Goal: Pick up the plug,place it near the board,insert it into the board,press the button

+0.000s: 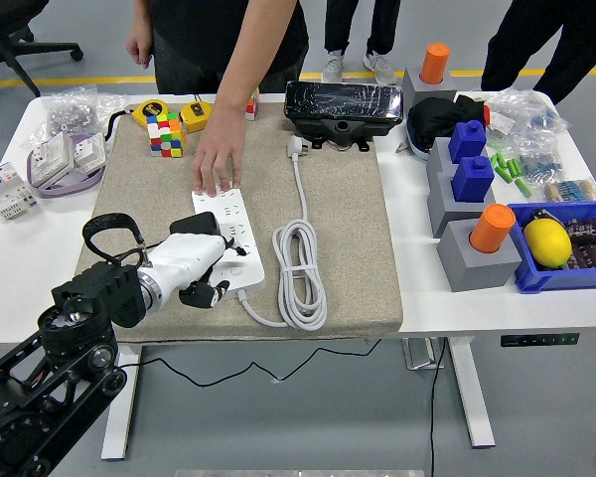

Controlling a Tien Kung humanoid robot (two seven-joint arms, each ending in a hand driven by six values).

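From the head view, a beige mat [328, 229] covers the middle of the white table [40, 268], its near edge lying close to the table's front edge. The white power strip [230, 238] lies lengthwise on the left part of the mat, and its white cable [300, 263] lies coiled just to its right, running on to a white plug end [296, 148] near the mat's far edge. Right of the coil the mat is bare as far as its right edge. The strip of table left of the mat is also bare near the front.

A person's hand [219, 164] rests flat on the far end of the power strip. The left hand [191, 266] comes in from the lower left and sits over the near half of the strip, its black fingers [211, 293] curled downward; the black plug [204, 221] shows just past the hand's top, on the strip's surface, and I cannot tell whether the fingers grip it or only cover it. A black cord loop [109, 229] arches behind the wrist.

The plug looks like a small, dark, blocky adapter, mostly hidden by the hand.

Along the far edge stand a colour cube [164, 133], yellow tape measures [174, 112] and a black wrapped box [340, 107]. Grey and blue blocks [467, 189] and a blue bin [566, 248] crowd the right side.
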